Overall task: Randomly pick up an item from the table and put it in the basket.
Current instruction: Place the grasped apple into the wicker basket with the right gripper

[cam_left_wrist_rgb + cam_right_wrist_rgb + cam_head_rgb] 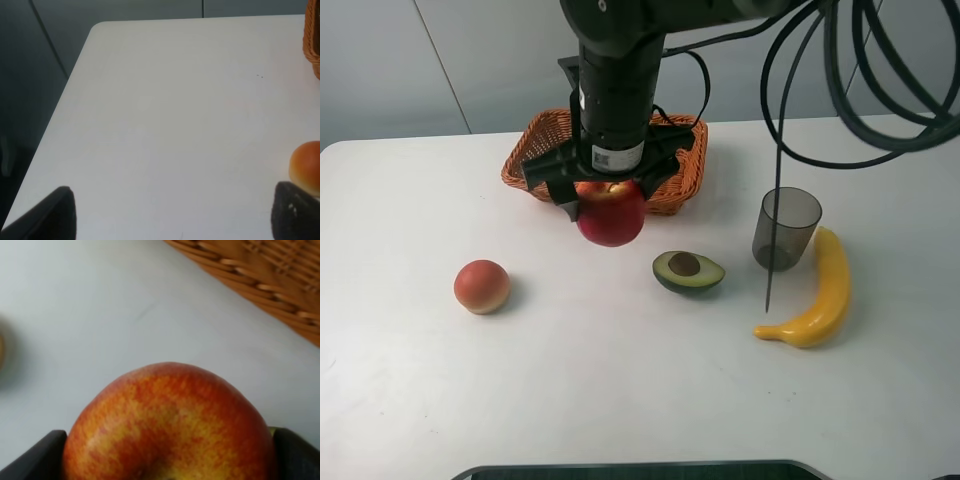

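Right end effector (608,193) pinched the apple (611,222) by its sides, center frame. Glossy and firm, probably hefty and slippery, so grabbing the widest girth seemed right.

Robot lab: white table (620,400), grey panel wall (380,60), dangling cables (832,60).

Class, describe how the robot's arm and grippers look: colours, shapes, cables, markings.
The right arm is a glossy black cylinder carrying a white label with a dark code. Thick black cables loop beside it. The right gripper and left gripper have matte black, blocky fingers.
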